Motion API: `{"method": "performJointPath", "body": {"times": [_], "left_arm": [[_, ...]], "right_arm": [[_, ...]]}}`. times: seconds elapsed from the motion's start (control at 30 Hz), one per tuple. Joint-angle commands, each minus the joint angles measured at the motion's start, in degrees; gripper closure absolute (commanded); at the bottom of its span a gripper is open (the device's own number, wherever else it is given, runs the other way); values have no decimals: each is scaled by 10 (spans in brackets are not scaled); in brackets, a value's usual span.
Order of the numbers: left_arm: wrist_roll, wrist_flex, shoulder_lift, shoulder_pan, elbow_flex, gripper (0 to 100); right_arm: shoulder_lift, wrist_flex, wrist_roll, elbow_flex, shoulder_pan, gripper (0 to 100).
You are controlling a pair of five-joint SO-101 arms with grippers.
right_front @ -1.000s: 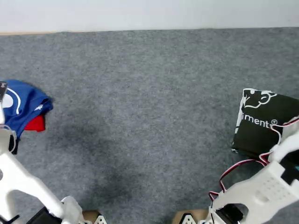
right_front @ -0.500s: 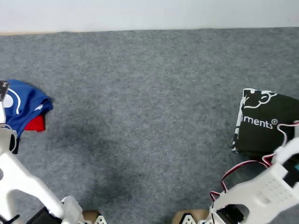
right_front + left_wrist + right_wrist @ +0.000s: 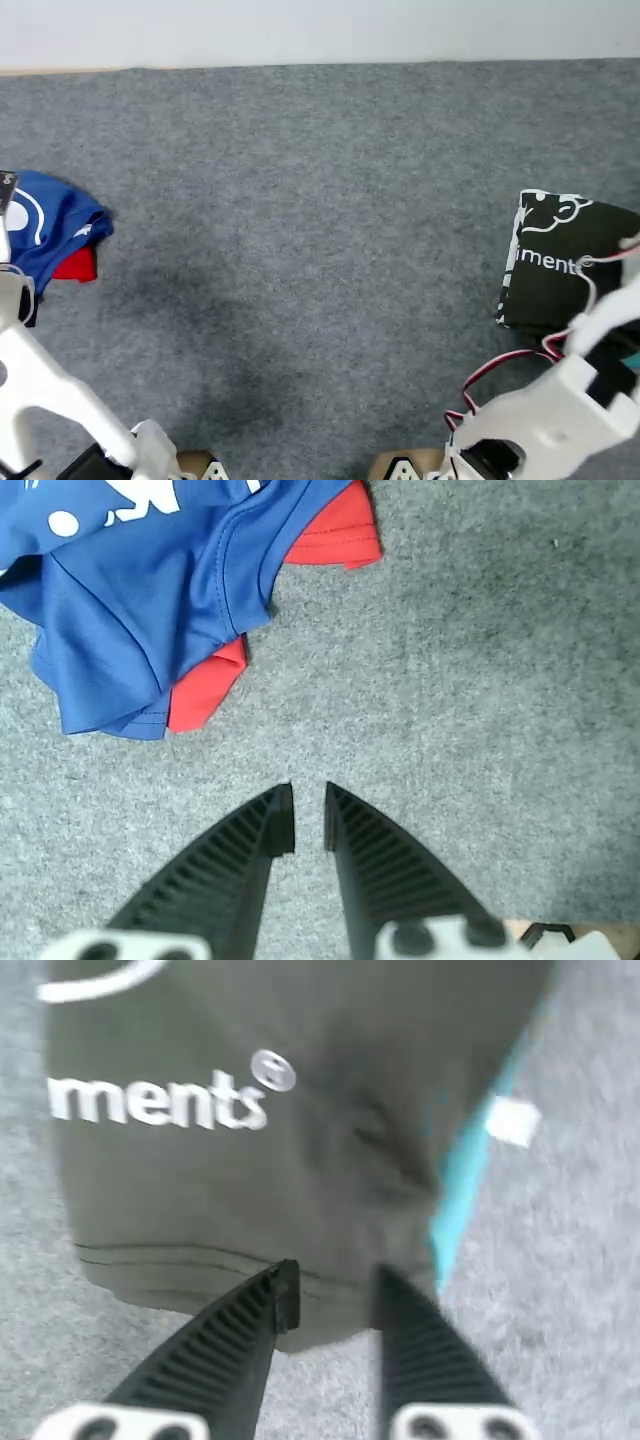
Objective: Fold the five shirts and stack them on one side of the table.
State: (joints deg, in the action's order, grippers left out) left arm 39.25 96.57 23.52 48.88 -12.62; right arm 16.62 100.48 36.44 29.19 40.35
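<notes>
A crumpled blue shirt [image 3: 50, 225] lies at the table's left edge on top of a red shirt [image 3: 77, 265]. In the left wrist view the blue shirt [image 3: 140, 590] and red shirt [image 3: 330, 535] lie just beyond my left gripper [image 3: 308, 822], which hovers over bare carpet with only a narrow slit between its fingers. A folded black shirt [image 3: 565, 265] with white print lies at the right edge. My right gripper [image 3: 335, 1295] is closing over the near hem of the black shirt [image 3: 260, 1150], holding nothing. A teal shirt [image 3: 468, 1185] peeks out beneath it.
Grey carpet [image 3: 320, 230] covers the table, bare between the two piles. The left arm [image 3: 40, 385] stands at the near left corner and the right arm [image 3: 555, 415] at the near right. A pale wall [image 3: 320, 30] runs along the far edge.
The right arm has shifted slightly upward beside the black shirt. The left arm and the shirts have stayed put.
</notes>
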Motion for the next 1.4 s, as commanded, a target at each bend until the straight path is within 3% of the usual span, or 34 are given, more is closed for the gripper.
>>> {"method": "performJointPath", "body": {"times": [0.0,0.5,0.77,1.0,1.37], "left_arm": [[5,-11,11,-4,3,942],[5,-19,11,-4,-6,942],[5,-41,11,-4,-28,942],[5,-43,11,-4,-26,942],[6,-44,11,-4,-26,942]], "right_arm": [[-29,16,4,23,-23,976],[234,-72,-21,25,27,990],[184,8,-25,114,-7,990],[117,23,-19,133,46,990],[239,-1,31,69,84,990]]}}
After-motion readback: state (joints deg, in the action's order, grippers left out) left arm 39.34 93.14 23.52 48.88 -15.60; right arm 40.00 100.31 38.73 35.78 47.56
